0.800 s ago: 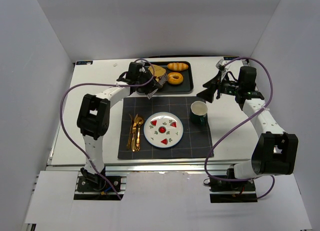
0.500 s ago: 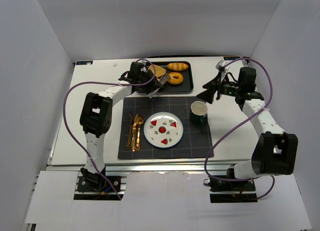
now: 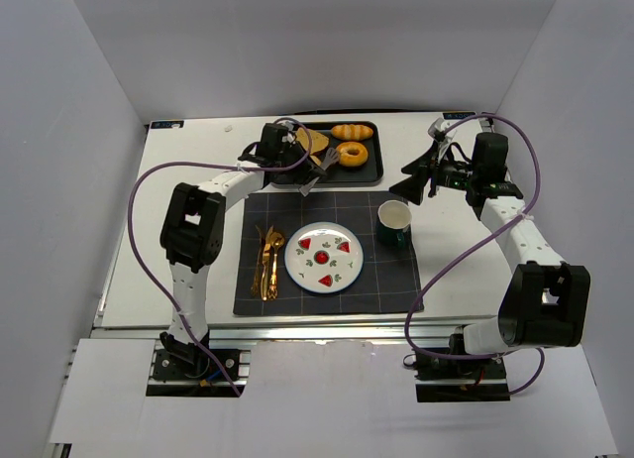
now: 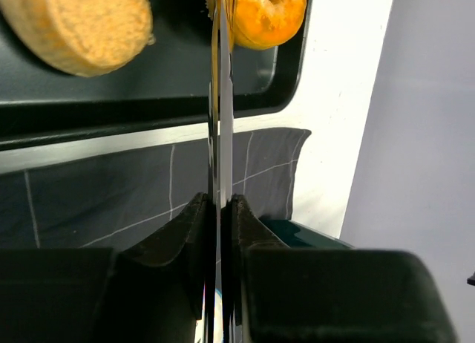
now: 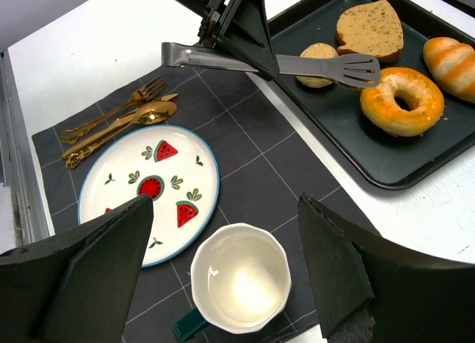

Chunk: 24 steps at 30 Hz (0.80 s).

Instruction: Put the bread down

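Observation:
A black tray (image 3: 369, 170) at the back holds a bread slice (image 3: 310, 141), a striped roll (image 3: 352, 132) and a glazed bagel (image 3: 350, 154). The right wrist view also shows a small round bun (image 5: 318, 64) beside the slice (image 5: 369, 30). My left gripper (image 3: 302, 166) is shut on metal tongs (image 5: 282, 62), whose slotted tip lies over the tray between bun and bagel (image 5: 401, 100). In the left wrist view the closed tongs (image 4: 221, 120) reach the bagel (image 4: 267, 12). My right gripper (image 3: 414, 180) is open and empty, above the mug (image 5: 239, 278).
A dark placemat (image 3: 396, 280) holds a watermelon-pattern plate (image 3: 323, 257), gold cutlery (image 3: 266, 263) to its left and a green mug (image 3: 394, 222) to its right. White walls enclose the table on three sides.
My left gripper has shifted a little toward the tray with the tongs, whose tip now sits by the bagel. The right arm has not moved.

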Each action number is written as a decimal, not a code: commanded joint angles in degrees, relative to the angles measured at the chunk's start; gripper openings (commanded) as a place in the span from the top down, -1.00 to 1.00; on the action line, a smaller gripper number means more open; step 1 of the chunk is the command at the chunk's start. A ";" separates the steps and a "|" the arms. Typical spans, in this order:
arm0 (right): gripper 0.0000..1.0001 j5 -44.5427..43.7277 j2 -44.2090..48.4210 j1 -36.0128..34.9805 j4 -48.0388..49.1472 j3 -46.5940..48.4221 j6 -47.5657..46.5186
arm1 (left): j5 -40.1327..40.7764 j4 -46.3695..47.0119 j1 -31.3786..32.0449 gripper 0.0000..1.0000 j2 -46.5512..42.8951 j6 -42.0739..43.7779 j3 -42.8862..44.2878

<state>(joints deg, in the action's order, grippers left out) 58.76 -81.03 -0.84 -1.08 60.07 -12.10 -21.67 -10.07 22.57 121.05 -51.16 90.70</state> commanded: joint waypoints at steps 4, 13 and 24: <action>-0.67 1.71 2.81 0.23 2.22 -0.84 0.58 | -2.15 5.14 0.28 0.85 -5.30 -0.79 -0.17; -0.68 2.06 3.87 2.07 1.17 -0.66 -1.08 | -2.15 1.46 0.28 1.00 -18.29 2.55 -9.10; -0.68 2.76 4.13 2.07 -2.52 -0.57 -3.72 | -3.99 -23.67 0.28 1.00 -51.16 12.84 -33.55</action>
<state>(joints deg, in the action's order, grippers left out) 59.83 -78.19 1.10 -3.20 59.13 -14.66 -23.90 -23.09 22.63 75.68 -42.22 60.82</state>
